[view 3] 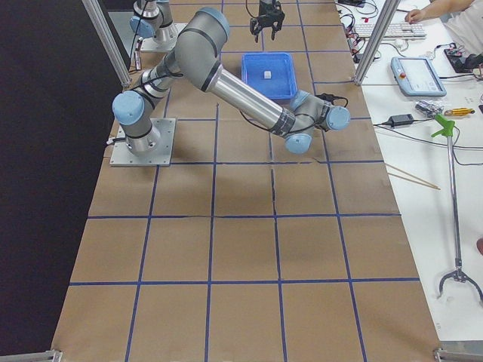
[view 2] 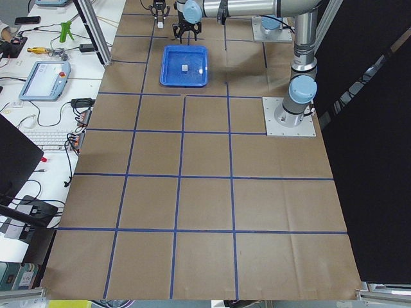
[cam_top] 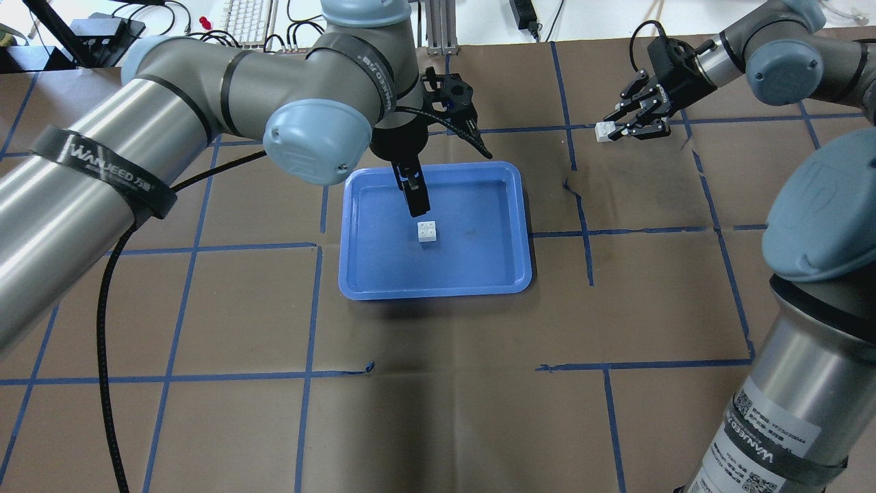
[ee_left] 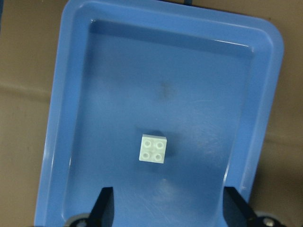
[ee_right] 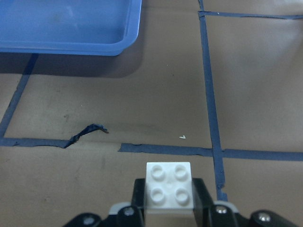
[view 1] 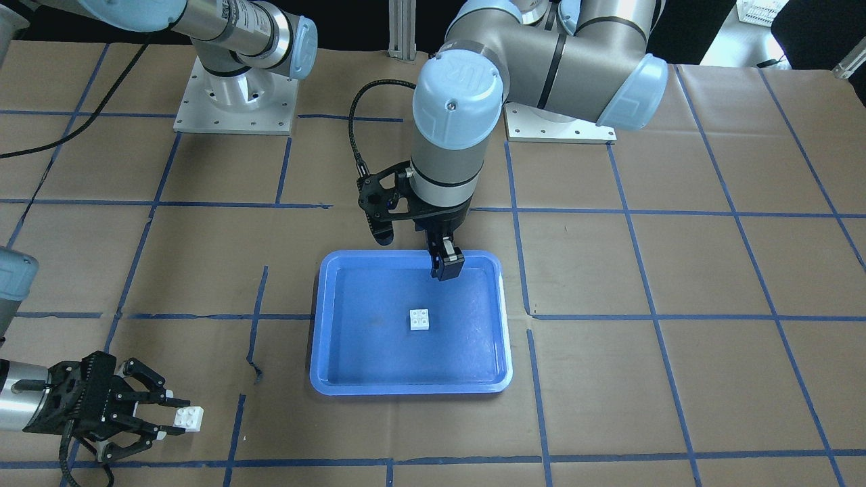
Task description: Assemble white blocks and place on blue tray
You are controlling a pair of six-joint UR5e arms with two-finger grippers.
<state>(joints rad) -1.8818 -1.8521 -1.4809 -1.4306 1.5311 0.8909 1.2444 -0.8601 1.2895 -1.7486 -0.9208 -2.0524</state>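
one white block [view 1: 419,319] sits studs up near the middle of the blue tray [view 1: 316,325], touching nothing else. the left gripper [view 1: 446,267] hangs straight down over the tray's robot-side half, fingers spread wide and empty. the second white block [view 1: 189,418] is pinched between the fingertips of the right gripper [view 1: 174,417], which is tilted about halfway to level and low over the table [view 1: 676,379], well apart from the tray. brown paper covers the table, squared off by blue tape [view 1: 676,214]; a white bench [view 3: 423,143] with a keyboard [view 3: 389,30] runs alongside. two blocks, one tray, two arms.
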